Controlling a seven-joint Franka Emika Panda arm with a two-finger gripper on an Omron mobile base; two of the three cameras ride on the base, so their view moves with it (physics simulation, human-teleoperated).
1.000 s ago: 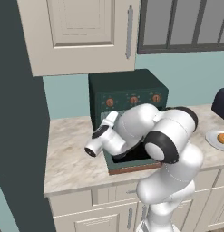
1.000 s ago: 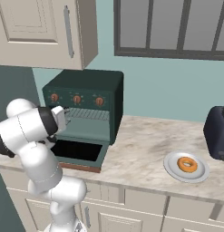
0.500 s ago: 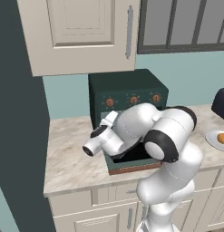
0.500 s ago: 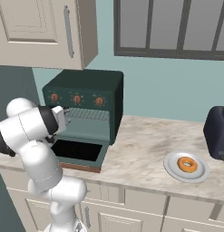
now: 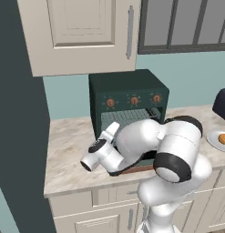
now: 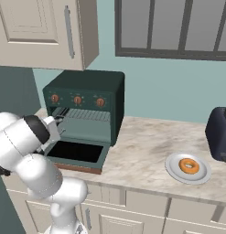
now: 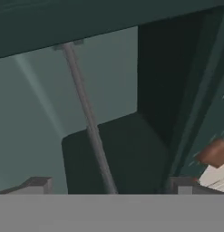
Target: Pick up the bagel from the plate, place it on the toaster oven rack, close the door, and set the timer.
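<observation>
Even, soft rendered light, faint shadows, no glare, base views sharp, hand view dim and blurry

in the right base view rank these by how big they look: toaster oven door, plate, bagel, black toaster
1. door, lying open
2. plate and black toaster: look alike, and the toaster is cut by the frame edge
3. bagel

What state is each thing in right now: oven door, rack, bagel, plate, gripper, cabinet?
door: open, folded down flat over the counter edge.
toaster oven rack: inside the oven, bare.
bagel: lying on the plate, untouched.
plate: on the counter right of the oven, holding the bagel.
gripper: open, nothing between its fingertips, pointing into the oven cavity.
cabinet door: shut.
</observation>
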